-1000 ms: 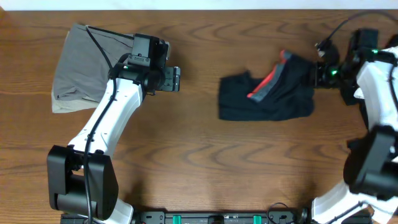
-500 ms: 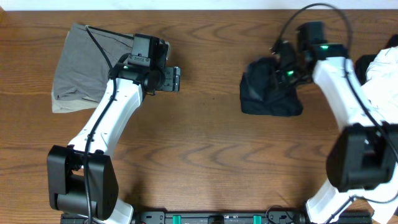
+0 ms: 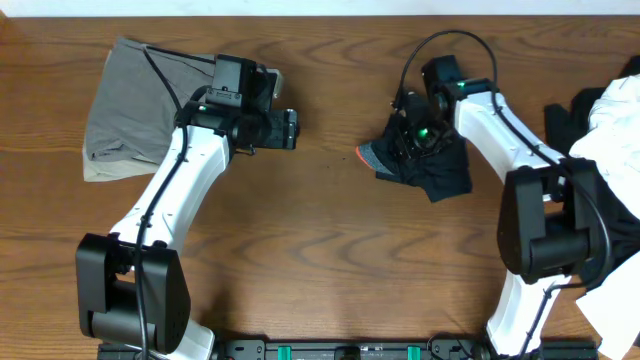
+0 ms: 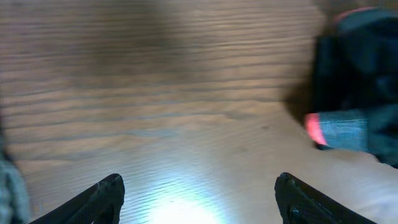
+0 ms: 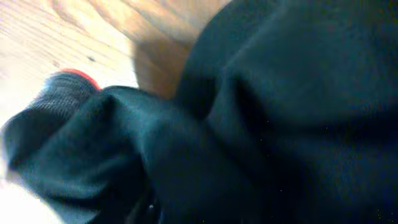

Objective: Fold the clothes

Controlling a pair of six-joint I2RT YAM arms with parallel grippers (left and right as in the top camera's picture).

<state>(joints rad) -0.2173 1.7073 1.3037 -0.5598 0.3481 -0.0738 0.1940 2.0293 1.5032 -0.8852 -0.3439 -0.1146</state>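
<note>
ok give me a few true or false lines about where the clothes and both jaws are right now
The grey garment lies at the table's far left. True.
The left gripper holds cloth. False: its jaws are open over bare wood.
The black garment lies spread flat. False: it is bunched up at the right gripper.
Its red-and-grey band pokes out toward the left arm. True.
The white garment sits mid-table. False: it is at the right edge.
</note>
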